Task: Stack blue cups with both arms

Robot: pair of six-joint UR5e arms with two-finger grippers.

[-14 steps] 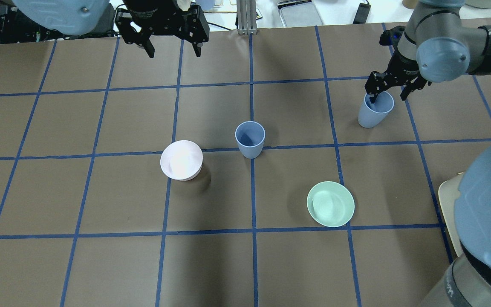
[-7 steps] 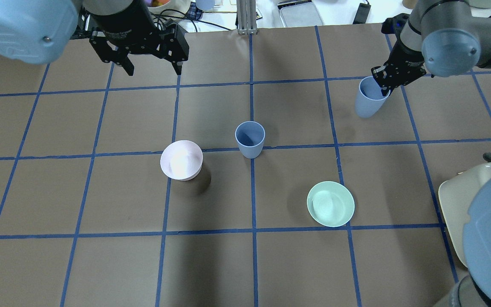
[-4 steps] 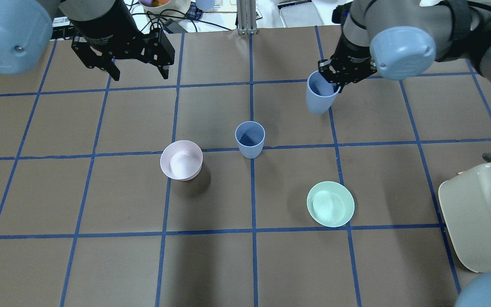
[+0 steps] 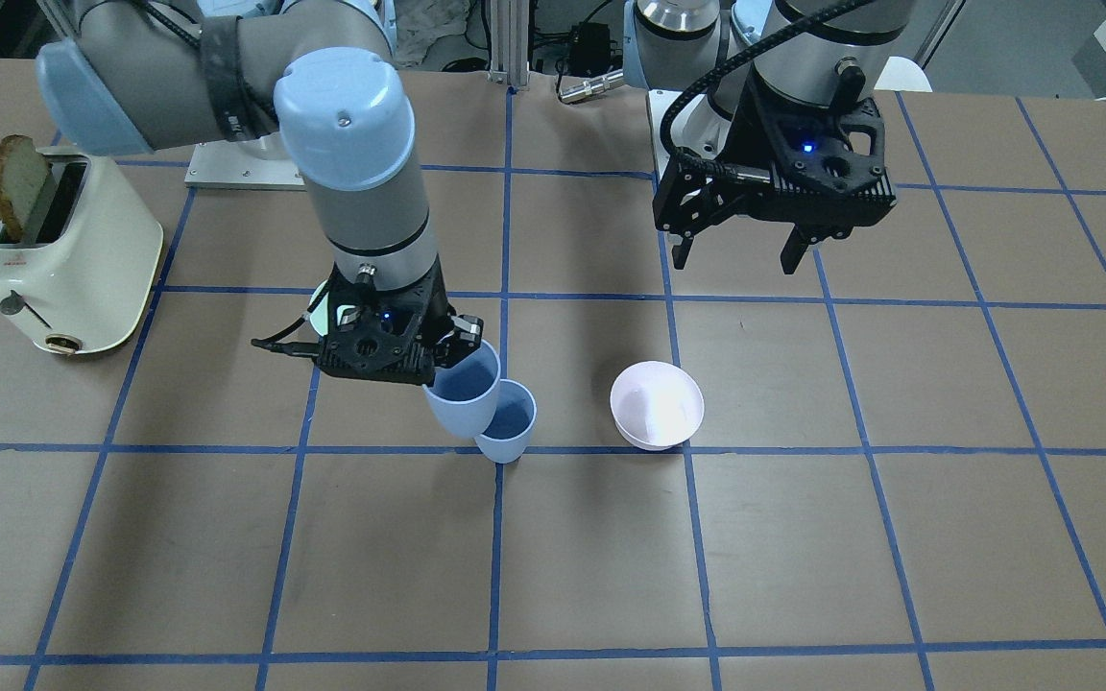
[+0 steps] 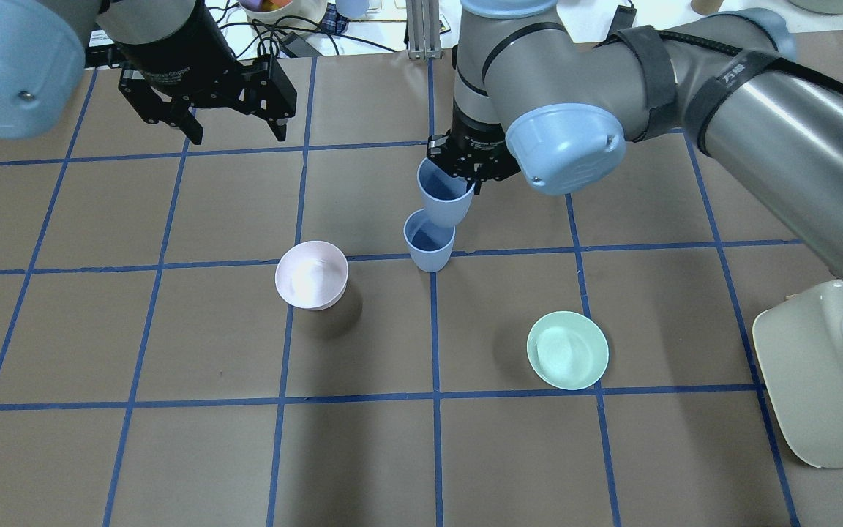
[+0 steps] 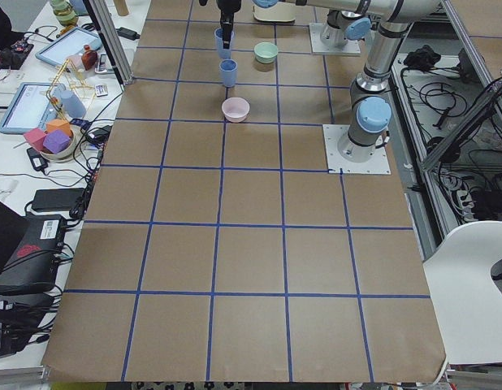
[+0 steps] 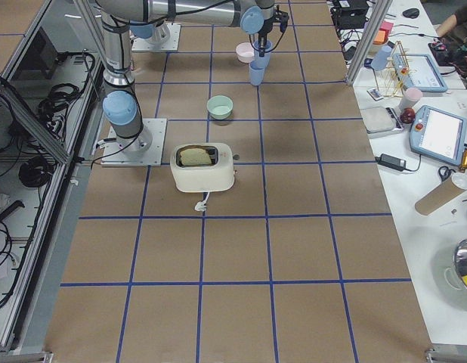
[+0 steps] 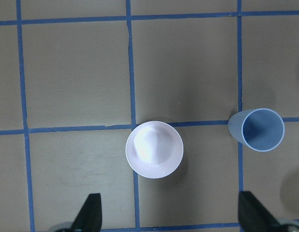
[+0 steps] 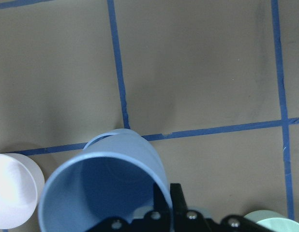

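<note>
Two blue cups are close together. The standing cup [image 5: 429, 247] is upright on the table [image 5: 173, 454], near the pink bowl [image 5: 311, 274]. The held cup [image 5: 442, 196] hangs tilted in the air, just above and a little beside the mouth of the other. The right gripper [image 5: 467, 174] is clamped on its wall at the rim, one finger inside and one outside. The left gripper [image 5: 238, 135] hovers well apart, jaws spread, with nothing between them. Both cups look like thin, stiff, light plastic with smooth walls, so I judge that they slip easily and that a rim pinch lets a cup lean. A small push can tip the standing cup; a hold low on its outer wall would steady it.
</note>
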